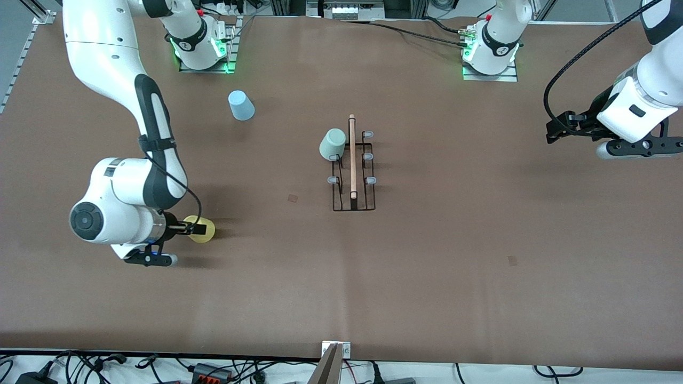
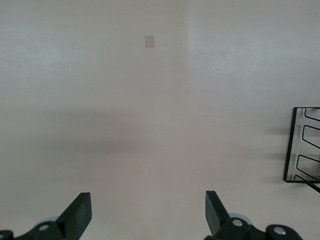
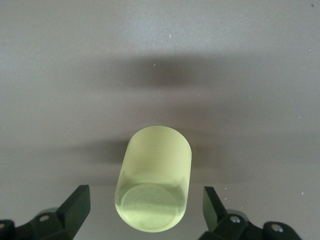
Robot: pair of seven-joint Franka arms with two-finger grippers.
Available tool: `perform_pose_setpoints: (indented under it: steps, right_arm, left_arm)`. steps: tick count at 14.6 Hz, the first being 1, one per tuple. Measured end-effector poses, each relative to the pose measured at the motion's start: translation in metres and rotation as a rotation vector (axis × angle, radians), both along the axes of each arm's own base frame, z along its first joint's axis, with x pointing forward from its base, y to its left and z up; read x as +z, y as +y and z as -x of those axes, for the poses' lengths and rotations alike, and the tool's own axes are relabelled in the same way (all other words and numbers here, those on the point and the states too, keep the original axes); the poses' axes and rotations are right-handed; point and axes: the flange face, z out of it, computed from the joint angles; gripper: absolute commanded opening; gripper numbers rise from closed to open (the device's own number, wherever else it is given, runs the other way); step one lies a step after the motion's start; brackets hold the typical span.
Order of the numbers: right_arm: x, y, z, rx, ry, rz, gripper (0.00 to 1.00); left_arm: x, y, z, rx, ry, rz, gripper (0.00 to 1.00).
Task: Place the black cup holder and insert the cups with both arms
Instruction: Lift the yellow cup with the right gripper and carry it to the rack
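The thin black wire cup holder [image 1: 352,170] with its light wooden rod [image 1: 352,157] along the top stands upright near the middle of the brown desk [image 1: 453,256]. A pale mint green plastic cup [image 1: 333,144] hangs tilted on one of the grey-blue-tipped pegs, on the side of the rack toward the right arm's end of the desk and at the end farthest from the front camera. The other pegs are bare.

A light blue tapered plastic cup [image 1: 241,105] stands upside down on the desk, near the right arm's base and well apart from the rack.

A yellow tapered plastic cup [image 1: 200,230] stands upside down toward the right arm's end of the desk, nearer to the front camera than the rack. The right black gripper [image 3: 145,212] is low at this cup, its fingers [image 3: 76,207] spread wide on either side of the cup's base, with a gap showing on each side.

The left black gripper [image 2: 147,215] hangs over bare desk at the left arm's end, well apart from the rack, its fingers [image 2: 215,212] wide and holding nothing. A corner of the rack [image 2: 302,145] shows at the edge of the left wrist view.
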Motion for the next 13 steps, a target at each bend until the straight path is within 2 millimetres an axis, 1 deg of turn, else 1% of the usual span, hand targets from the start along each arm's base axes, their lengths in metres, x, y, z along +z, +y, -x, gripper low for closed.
perform_pose_setpoints:
  steps: [5,6,7,8,9,11,12,13]
  right_arm:
    - [-0.013,-0.001,0.004,0.015,0.02,0.022,1.0]
    - [-0.015,-0.001,0.004,0.015,0.023,0.023,0.93]
    - [-0.017,-0.001,0.004,0.015,0.026,0.024,0.76]
    - [-0.017,0.0,0.005,0.016,0.027,0.024,0.48]
    - [-0.018,0.0,0.005,0.017,0.027,0.025,0.31]
    - [-0.018,0.0,0.005,0.017,0.027,0.025,0.2]
    - [-0.017,0.0,0.004,0.017,0.026,0.025,0.12]
    - [-0.015,0.0,0.003,0.016,0.022,0.025,0.09]
  left_arm:
    - [0.0,0.0,0.0,0.0,0.0,0.0,1.0]
    - [0.0,0.0,0.0,0.0,0.0,0.0,1.0]
    - [0.0,0.0,0.0,0.0,0.0,0.0,1.0]
    - [0.0,0.0,0.0,0.0,0.0,0.0,1.0]
    - [0.0,0.0,0.0,0.0,0.0,0.0,1.0]
    - [0.0,0.0,0.0,0.0,0.0,0.0,1.0]
    - [0.0,0.0,0.0,0.0,0.0,0.0,1.0]
    - [0.0,0.0,0.0,0.0,0.0,0.0,1.0]
